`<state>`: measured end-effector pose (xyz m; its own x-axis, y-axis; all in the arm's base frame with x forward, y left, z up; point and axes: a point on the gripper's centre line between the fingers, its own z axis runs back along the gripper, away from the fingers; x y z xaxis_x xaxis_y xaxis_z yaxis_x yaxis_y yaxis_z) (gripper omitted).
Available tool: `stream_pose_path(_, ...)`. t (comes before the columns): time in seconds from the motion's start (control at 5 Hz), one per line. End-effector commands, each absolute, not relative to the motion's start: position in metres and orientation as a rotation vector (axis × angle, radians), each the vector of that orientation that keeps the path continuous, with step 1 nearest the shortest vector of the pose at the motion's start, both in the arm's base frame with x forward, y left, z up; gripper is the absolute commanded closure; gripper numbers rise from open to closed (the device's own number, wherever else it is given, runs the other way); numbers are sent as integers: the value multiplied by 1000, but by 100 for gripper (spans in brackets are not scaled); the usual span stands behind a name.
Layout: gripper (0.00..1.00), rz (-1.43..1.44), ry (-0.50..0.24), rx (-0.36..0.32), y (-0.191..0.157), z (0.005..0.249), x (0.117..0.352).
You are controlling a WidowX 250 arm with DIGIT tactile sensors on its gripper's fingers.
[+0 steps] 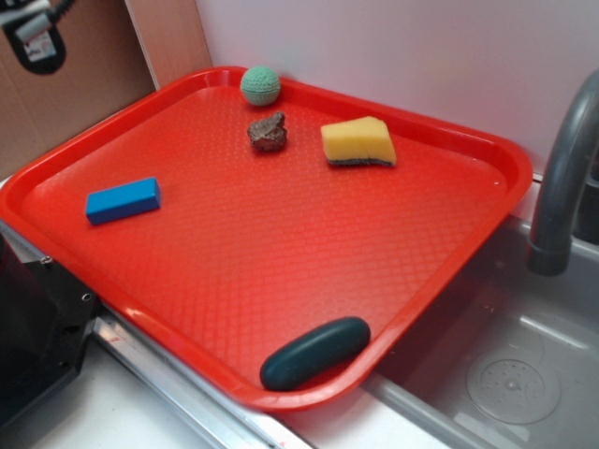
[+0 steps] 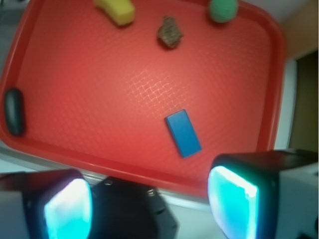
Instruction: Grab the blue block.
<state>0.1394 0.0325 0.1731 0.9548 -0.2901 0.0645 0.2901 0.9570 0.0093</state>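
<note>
While the gripper [image 2: 149, 204] hangs above the tray's near edge, everything on the tray lies untouched.
Jaws: spread wide apart, nothing between them; two glowing teal pads [image 2: 67, 209] frame the bottom of the wrist view.
Block [image 1: 123, 200]: bright blue brick, flat on the red tray [image 1: 281, 253], ahead of the jaws and nearer the right pad, apart from both; its long side runs slightly aslant in the wrist view.
Sponge [image 1: 357, 142]: yellow wedge with a dark underside, far ahead of the jaws, toward the left.
Rock [image 1: 268, 133]: small brown lump, far ahead, between sponge and ball.
Ball [image 1: 260, 85]: green, at the tray's far rim, farthest ahead on the right.
Oblong [image 1: 314, 353]: dark teal, rounded, against the tray's rim, well off to the jaws' left.
Tap [image 1: 566, 178]: grey, beyond the tray, over a sink [image 1: 505, 374].
</note>
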Motion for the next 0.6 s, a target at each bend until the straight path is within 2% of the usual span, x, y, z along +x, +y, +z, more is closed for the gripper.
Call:
stream_pose_path(0.0, 0, -478, -74, -15, 49, 131, 160)
stream_pose_path(0.2, 0, -459, -29, -1, 44, 107, 162)
stream_pose_path(0.4, 0, -448, 46, 6, 47, 77, 164)
